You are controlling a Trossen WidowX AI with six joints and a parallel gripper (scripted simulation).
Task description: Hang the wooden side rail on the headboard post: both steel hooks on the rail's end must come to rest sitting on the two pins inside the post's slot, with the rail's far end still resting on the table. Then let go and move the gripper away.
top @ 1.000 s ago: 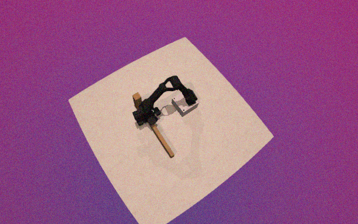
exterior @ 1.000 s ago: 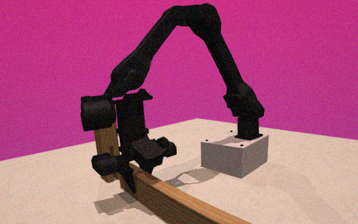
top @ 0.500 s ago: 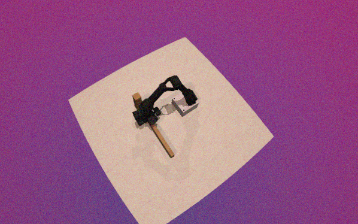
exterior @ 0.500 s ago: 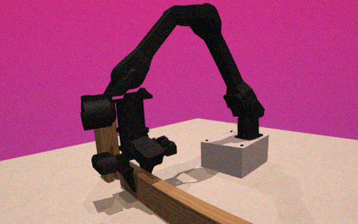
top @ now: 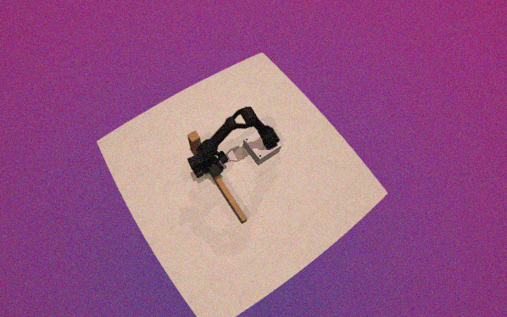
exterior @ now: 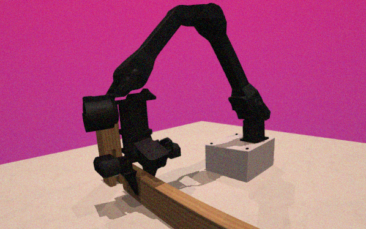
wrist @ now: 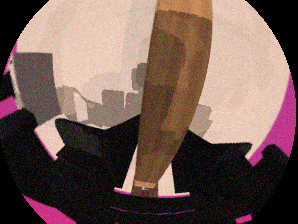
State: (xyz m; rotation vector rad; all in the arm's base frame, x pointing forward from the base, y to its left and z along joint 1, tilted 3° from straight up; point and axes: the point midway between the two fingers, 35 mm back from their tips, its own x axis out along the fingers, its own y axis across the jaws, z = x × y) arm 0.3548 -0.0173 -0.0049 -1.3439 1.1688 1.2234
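Nearest in the exterior view, the wooden side rail (top: 230, 199) (exterior: 194, 203) (wrist: 175, 75) runs out of the bottom of the picture; from above, its far end lies toward the lower part of the pale table (top: 294, 212) (exterior: 41, 183) (wrist: 245, 75). Further back, the black pincer (top: 214, 171) (exterior: 143, 183) (wrist: 154, 119) is clamped on the rail close to its post end, pointing downward with a finger on either side. Just beyond stands the upright wooden headboard post (top: 193, 140) (exterior: 108, 142), partly covered by the wrist parts; whether the hooks sit on the pins cannot be seen. Farther off, the arm (top: 231, 125) (exterior: 160, 37) arches back to a grey box-shaped base (top: 253, 153) (exterior: 226, 160) (wrist: 37, 85).
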